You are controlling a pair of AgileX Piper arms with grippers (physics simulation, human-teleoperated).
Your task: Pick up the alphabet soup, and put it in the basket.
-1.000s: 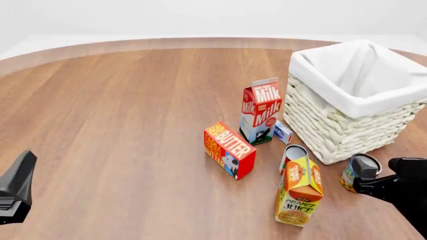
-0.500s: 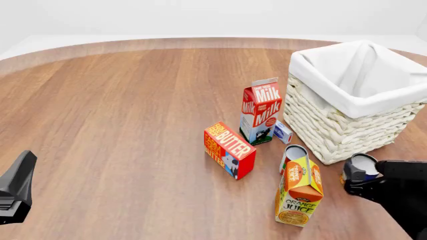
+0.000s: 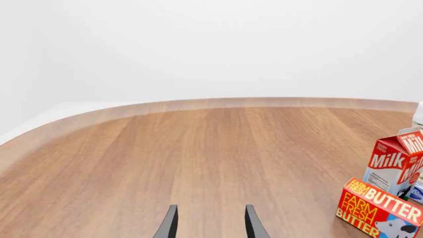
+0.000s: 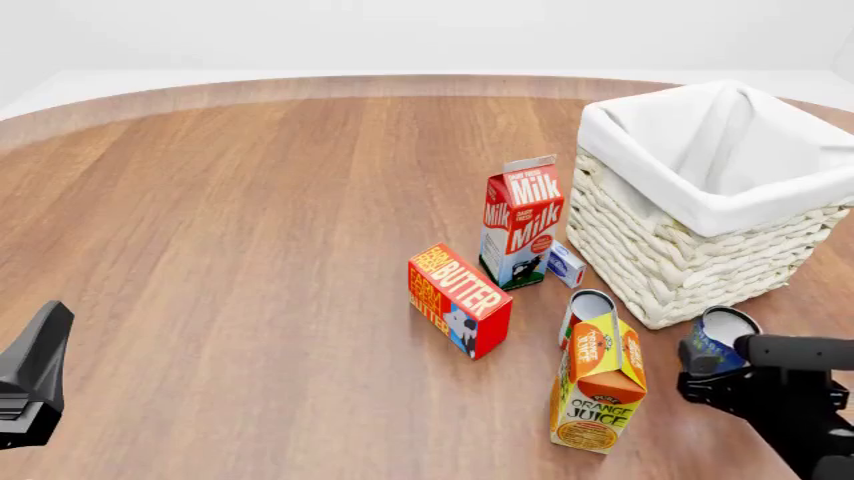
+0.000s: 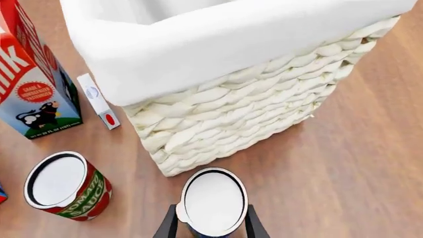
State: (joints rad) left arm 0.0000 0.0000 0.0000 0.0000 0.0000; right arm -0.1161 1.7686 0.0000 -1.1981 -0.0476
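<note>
Right wrist view shows our right gripper [image 5: 210,225] straddling the alphabet soup [image 5: 213,202] just beside the basket [image 5: 231,124], fingers open, not yet clamped; next we close, then lift.

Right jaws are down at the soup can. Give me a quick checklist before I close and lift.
1. Soup can sits between the right gripper jaws: ok.
2. Jaws open, one on each side: ok.
3. Can upright: ok.
4. Whether the jaws already touch the can: cannot tell.
5. Basket right behind the can, its rim higher than the can top, so lift before moving over: ok.
6. Tomato can and juice carton stand apart from the gripper: ok.
7. Left gripper open, far off: ok.
</note>
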